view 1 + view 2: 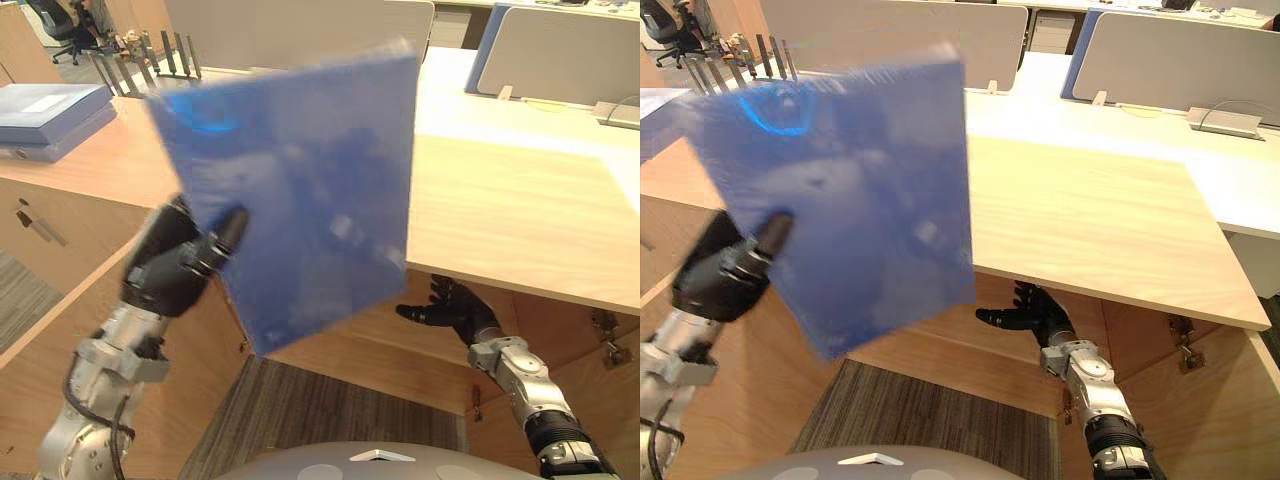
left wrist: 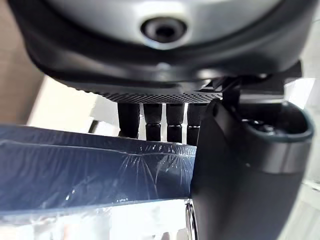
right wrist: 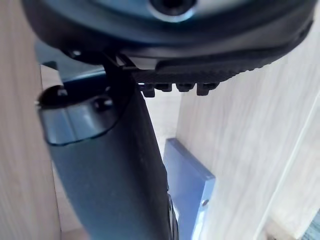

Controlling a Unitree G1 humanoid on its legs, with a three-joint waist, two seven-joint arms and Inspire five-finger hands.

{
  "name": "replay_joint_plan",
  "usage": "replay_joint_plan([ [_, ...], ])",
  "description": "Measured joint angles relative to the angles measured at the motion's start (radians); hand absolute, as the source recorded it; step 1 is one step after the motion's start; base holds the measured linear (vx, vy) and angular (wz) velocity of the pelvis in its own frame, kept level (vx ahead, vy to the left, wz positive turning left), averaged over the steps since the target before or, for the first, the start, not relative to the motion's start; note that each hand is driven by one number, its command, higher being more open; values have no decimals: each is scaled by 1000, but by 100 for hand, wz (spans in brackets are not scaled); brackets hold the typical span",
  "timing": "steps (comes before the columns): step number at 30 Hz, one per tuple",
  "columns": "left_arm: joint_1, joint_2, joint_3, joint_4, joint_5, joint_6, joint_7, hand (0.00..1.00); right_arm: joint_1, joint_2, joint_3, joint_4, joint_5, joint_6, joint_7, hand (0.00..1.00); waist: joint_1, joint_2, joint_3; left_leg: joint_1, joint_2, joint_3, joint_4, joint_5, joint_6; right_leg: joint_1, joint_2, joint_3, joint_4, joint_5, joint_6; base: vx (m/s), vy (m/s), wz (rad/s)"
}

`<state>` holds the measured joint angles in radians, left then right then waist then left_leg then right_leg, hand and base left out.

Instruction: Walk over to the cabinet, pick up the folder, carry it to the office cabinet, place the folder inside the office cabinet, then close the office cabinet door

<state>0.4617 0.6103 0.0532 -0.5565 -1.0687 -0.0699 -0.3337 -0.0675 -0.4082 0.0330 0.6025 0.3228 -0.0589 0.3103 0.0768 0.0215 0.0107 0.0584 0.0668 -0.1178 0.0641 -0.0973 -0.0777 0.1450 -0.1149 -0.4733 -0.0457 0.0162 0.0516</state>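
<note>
Blue folder [image 1: 300,180] held up in the left hand [image 1: 175,265], in the air above the wooden worktop [image 1: 500,220].
The folder stands tilted, its left side edge pinched: the thumb lies on its near face and the fingers [image 2: 152,120] curl behind it. The right hand [image 1: 455,308] hangs below the worktop's front edge, fingers loosely spread and holding nothing. A stack of blue binders [image 1: 50,115] lies on the worktop at far left.

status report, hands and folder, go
Left hand shut on folder, folder held up, tilted. Right hand open, below the desk top. Desk top directly behind folder.
</note>
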Motion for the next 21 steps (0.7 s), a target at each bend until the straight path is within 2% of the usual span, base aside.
replay_joint_plan([
  [2, 51, 44, -66, 0, -1, 70, -26, 0, -12, -4, 27, 0, -2, 1, 8, 100, -3, 8, 8, 0, -3, 0, 4, -2, 3, 0, -7, 0, 2, 3, 4, -9, 36, 0],
  [4, 70, 73, -99, 0, -1, 104, -49, 0, -15, -10, 49, 1, -3, 1, 8, 100, 0, 9, 9, -1, -5, 1, 6, -2, 4, 0, -11, 0, 2, 4, 7, 0, 0, 0],
  [16, 60, 50, -74, -4, -64, 95, -73, 0, -37, -13, 144, 31, -3, 1, 32, 100, 8, 5, 12, -10, -23, -12, 42, -10, 15, 11, -28, -11, 12, 9, 14, -10, 9, 3],
  [21, 65, -8, -69, -4, -64, 95, -94, 0, -38, -17, 154, 40, -2, 1, 53, 100, 6, 5, 12, -12, -22, -9, 55, -15, 16, 13, -27, -8, 14, 9, 15, 0, 0, 0],
])
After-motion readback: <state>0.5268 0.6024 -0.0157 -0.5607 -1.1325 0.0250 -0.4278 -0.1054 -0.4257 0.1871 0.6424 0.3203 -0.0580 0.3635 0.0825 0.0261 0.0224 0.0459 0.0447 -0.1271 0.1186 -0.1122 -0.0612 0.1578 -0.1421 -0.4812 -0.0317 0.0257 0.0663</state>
